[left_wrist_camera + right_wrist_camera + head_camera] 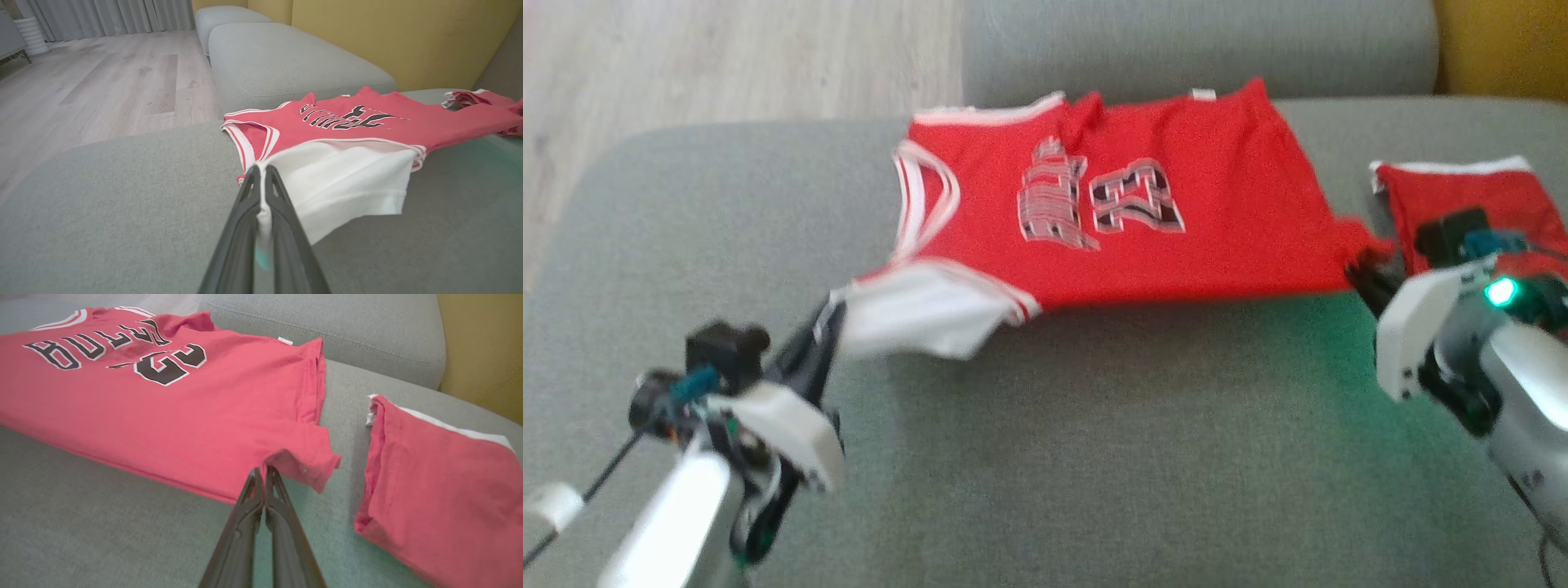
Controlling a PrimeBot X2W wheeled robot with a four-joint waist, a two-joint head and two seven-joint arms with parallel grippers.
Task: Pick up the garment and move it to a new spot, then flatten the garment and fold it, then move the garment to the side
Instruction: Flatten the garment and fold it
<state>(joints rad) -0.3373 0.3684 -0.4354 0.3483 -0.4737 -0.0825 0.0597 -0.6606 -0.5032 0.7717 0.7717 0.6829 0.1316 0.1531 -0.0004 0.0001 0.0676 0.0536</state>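
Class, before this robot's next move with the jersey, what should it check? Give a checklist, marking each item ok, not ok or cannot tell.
1. Left gripper shut on jersey corner: ok.
2. Right gripper shut on its other end: ok.
3. Jersey flat: not ok, white inside turned out at left grip.
4. Other red garment apart from jersey: ok.
5. Bare sofa nearer the robot: ok.
6. Both fabric layers pinched: cannot tell.

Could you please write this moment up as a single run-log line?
jersey: on grey sofa, near edge held | left gripper: shut on jersey | right gripper: shut on jersey | folded red garment: apart, beside
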